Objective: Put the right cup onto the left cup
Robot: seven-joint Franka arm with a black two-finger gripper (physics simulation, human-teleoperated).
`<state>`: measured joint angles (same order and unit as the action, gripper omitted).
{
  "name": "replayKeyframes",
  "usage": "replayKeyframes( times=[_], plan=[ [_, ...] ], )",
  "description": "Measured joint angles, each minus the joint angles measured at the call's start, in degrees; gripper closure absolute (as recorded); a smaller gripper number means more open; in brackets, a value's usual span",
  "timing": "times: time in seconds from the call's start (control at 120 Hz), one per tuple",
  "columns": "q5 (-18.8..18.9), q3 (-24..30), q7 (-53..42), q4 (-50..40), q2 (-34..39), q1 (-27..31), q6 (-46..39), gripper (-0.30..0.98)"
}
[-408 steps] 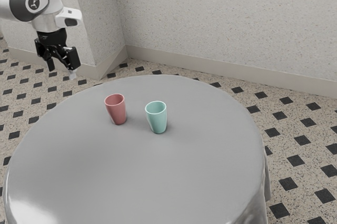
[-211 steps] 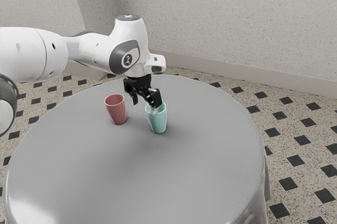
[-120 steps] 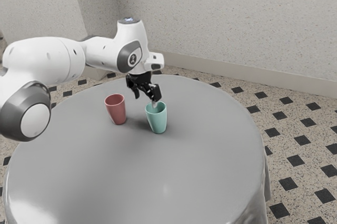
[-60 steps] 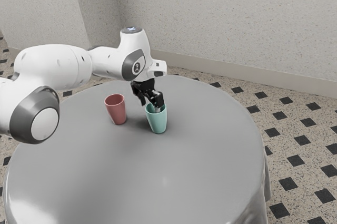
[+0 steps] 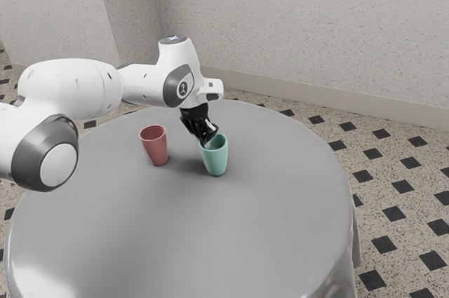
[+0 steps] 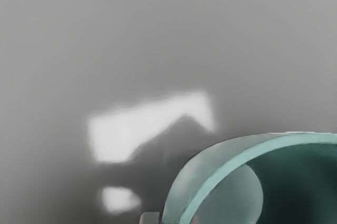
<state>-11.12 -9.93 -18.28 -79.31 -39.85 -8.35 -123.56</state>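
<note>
My gripper (image 5: 205,141) is at the near-wall rim of the teal cup (image 5: 217,160), on the side facing the red cup, with its fingers drawn together on the cup's wall. The teal cup stands on the table, at the exterior view's right of the red cup (image 5: 156,146), which is upright and apart from it. In the wrist view the gripper (image 6: 174,218) has one fingertip outside and one inside the rim of the teal cup (image 6: 210,179).
Both cups stand on a round table with a grey cloth (image 5: 182,235). The arm reaches in above the table's edge from the exterior view's left. A wall (image 5: 302,24) rises beyond the table.
From above the table's far left, my hand has come over to the teal cup and down to its rim. The fingers have closed, and the cup has shifted slightly toward the exterior view's right.
</note>
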Motion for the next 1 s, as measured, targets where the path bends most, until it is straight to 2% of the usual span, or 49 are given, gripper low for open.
replayKeyframes(
  times=[0.083, 0.225, 0.508, 0.733, 1.0],
  plan=[
    [-0.02, 0.0, -0.03, -0.8, 0.91, 0.04, 0.23, 0.77],
    [0.2, 0.0, 0.0, -5.31, 7.37, 0.44, 1.6, 0.78],
    [1.23, 0.08, -0.36, -5.78, 17.07, 5.22, 11.45, 0.79],
    [1.22, 0.42, -3.05, -3.9, 17.51, 12.03, 18.48, 0.79],
    [1.09, 0.44, -7.09, 1.68, 13.69, 15.08, 22.76, 0.79]
  ],
)
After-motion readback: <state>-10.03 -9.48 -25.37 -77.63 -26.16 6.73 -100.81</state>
